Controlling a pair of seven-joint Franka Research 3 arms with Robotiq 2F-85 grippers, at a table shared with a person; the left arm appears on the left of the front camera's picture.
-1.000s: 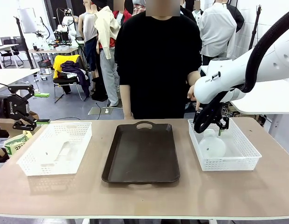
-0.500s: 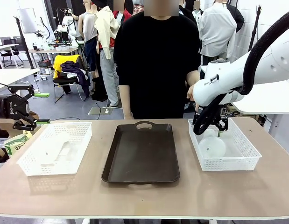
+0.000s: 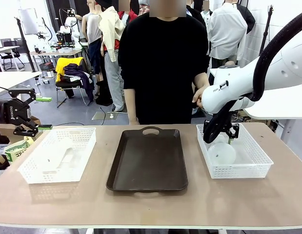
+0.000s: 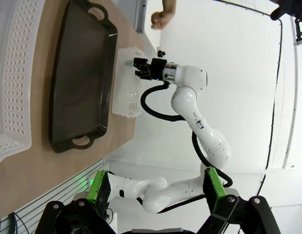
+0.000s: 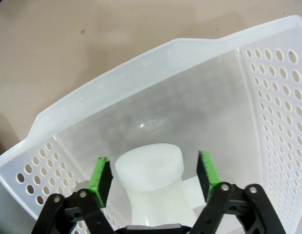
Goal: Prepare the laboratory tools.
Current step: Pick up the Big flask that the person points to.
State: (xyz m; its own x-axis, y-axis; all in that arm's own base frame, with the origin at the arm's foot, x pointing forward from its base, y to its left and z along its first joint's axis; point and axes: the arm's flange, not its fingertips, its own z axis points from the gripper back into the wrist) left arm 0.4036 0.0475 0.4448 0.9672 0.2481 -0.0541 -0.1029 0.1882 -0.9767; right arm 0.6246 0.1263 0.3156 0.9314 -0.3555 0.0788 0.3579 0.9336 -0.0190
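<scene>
Front view: the worktop (image 3: 151,207) spans the lower frame, with the dark tray (image 3: 148,158) at centre and a white lattice basket on either side. The right arm (image 3: 248,83) bends down from the upper right, its wrist pointing into the right basket (image 3: 253,168). A frosted flask (image 3: 222,154) lies tipped over in that basket. The right gripper (image 3: 220,134) is spread wide over it, green pads (image 5: 101,178) flanking the neck with a gap on each side. At the left edge, beyond the left basket (image 3: 31,176), the left gripper (image 3: 41,113) hangs wide apart, holding nothing.
</scene>
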